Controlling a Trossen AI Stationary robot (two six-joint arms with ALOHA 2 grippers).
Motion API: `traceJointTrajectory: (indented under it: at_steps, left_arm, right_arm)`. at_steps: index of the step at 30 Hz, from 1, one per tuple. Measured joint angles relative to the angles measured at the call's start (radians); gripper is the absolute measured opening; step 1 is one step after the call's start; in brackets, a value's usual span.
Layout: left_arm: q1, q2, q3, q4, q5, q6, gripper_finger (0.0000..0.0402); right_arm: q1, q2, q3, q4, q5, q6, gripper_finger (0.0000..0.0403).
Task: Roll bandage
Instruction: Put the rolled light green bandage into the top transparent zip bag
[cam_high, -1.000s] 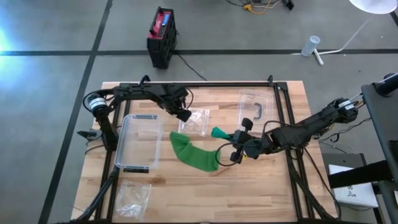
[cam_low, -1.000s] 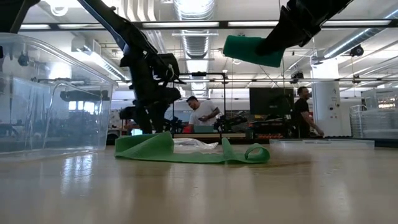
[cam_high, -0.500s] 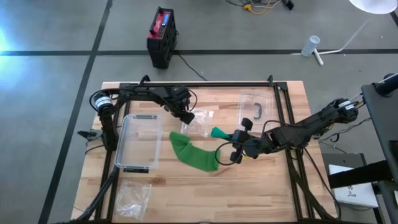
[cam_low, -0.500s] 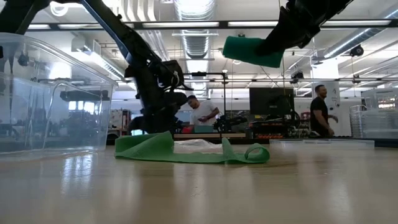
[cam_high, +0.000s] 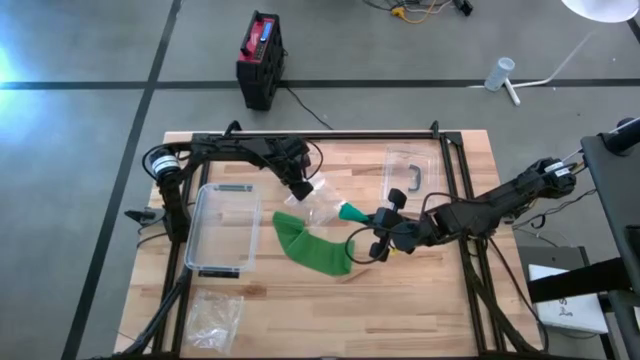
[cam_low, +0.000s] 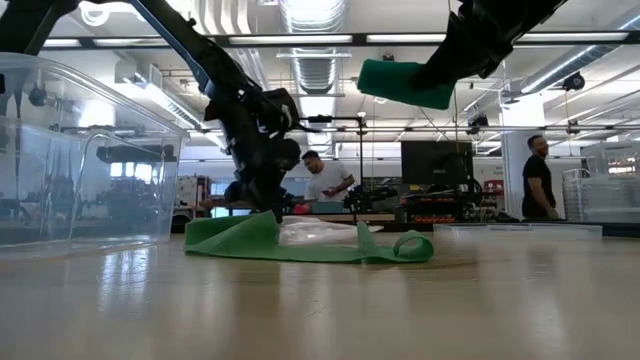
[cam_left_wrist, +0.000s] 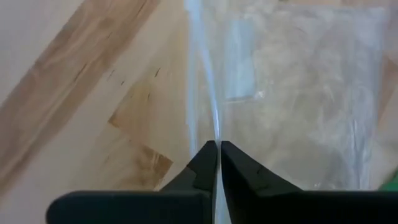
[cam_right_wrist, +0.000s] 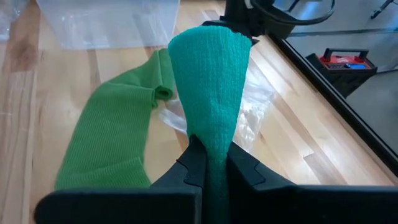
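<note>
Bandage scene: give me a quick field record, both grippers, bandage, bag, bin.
left gripper: shut on clear plastic bag, pinching its edge
right gripper: shut on teal bandage, lifted off the table
green bandage: lying loose on wooden table, unrolled
clear bin: on the table's left side, beside the bandage

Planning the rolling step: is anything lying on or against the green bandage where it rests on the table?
Yes. A clear plastic bag lies against the green bandage, pinched by the shut left pincer. The right pincer holds a separate teal bandage raised.
</note>
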Motion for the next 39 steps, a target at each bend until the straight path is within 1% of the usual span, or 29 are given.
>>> traceJointTrajectory:
  at_steps: [3,5,8,10,11,13,15,16,17,19,24,26,27,30,33,35,37,39]
  left_arm:
    - [-0.002,0.000,0.005,0.011,-0.001,0.079,0.0003]
    - [-0.003,0.000,0.030,0.005,-0.001,0.132,0.0002]
    - [-0.008,-0.004,0.105,-0.039,-0.002,0.286,0.0001]
    - [-0.020,-0.007,0.183,-0.100,-0.001,0.374,0.0001]
    - [-0.029,-0.010,0.222,-0.144,0.006,0.407,0.0001]
    - [-0.053,-0.015,0.313,-0.244,0.056,0.469,0.0001]
    - [-0.080,-0.017,0.393,-0.340,0.148,0.542,0.0000]
    - [-0.097,-0.019,0.422,-0.389,0.194,0.588,0.0000]
    - [-0.117,-0.019,0.445,-0.421,0.222,0.633,0.0000]
    - [-0.167,-0.023,0.461,-0.431,0.221,0.701,0.0000]
    - [-0.323,-0.035,0.459,-0.465,0.057,0.894,0.0000]
    - [-0.383,-0.036,0.459,-0.472,0.004,0.937,0.0000]
    - [-0.406,-0.036,0.459,-0.472,-0.001,0.942,0.0000]
    - [-0.440,-0.045,0.458,-0.483,0.008,0.944,0.0000]
    - [-0.437,-0.061,0.444,-0.488,0.009,0.925,0.0000]
    - [-0.431,-0.068,0.432,-0.491,0.032,0.907,0.0000]
    - [-0.428,-0.072,0.430,-0.508,0.075,0.898,0.0000]
    - [-0.428,-0.079,0.430,-0.509,0.110,0.893,0.0000]
  right_arm:
    - [0.000,0.000,0.000,0.025,0.000,-0.001,0.0019]
    - [-0.001,-0.001,0.000,0.033,0.001,-0.010,0.0019]
    - [-0.015,-0.001,0.008,0.028,0.007,-0.042,0.0019]
    - [-0.028,-0.001,0.039,-0.030,0.052,-0.059,0.0019]
    - [-0.034,-0.001,0.060,-0.086,0.087,-0.076,0.0019]
    - [-0.040,0.002,0.104,-0.204,0.157,-0.129,0.0019]
    - [-0.040,0.005,0.148,-0.299,0.217,-0.222,0.0019]
    - [-0.039,0.005,0.167,-0.314,0.240,-0.282,0.0019]
    - [-0.040,0.005,0.184,-0.300,0.250,-0.358,0.0019]
    - [-0.041,0.005,0.212,-0.253,0.249,-0.530,0.0019]
    - [-0.039,0.003,0.241,-0.133,0.271,-0.827,0.0018]
    - [-0.039,0.007,0.226,-0.127,0.257,-0.889,0.0018]
    - [-0.037,0.020,0.217,-0.129,0.247,-0.898,0.0018]
    - [-0.012,0.055,0.186,-0.124,0.227,-0.914,0.0018]
    - [0.015,0.105,0.164,-0.055,0.230,-0.996,0.0018]
    - [0.024,0.155,0.159,0.024,0.290,-1.104,0.0018]
    - [0.025,0.199,0.161,0.166,0.353,-1.246,0.0018]
    - [0.024,0.224,0.164,0.303,0.356,-1.394,0.0018]
